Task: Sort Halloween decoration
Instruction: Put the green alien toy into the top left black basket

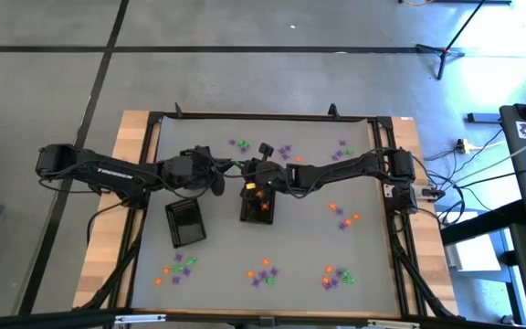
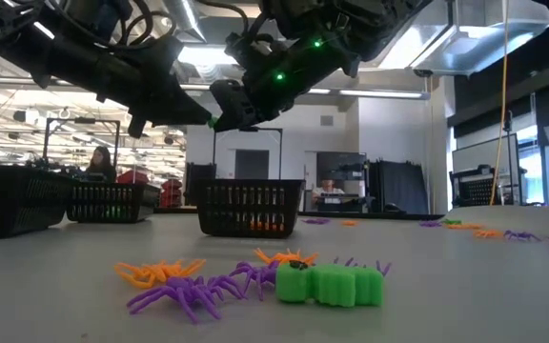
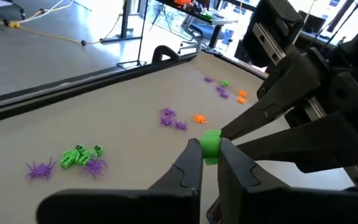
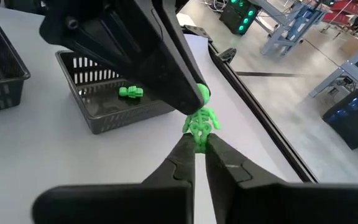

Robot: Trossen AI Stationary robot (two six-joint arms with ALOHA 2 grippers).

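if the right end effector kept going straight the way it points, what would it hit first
Probably the left end effector: both pinch the same green skeleton trinket, and its dark fingers sit right ahead. Beyond lies a black tray, though depth is hard to judge.
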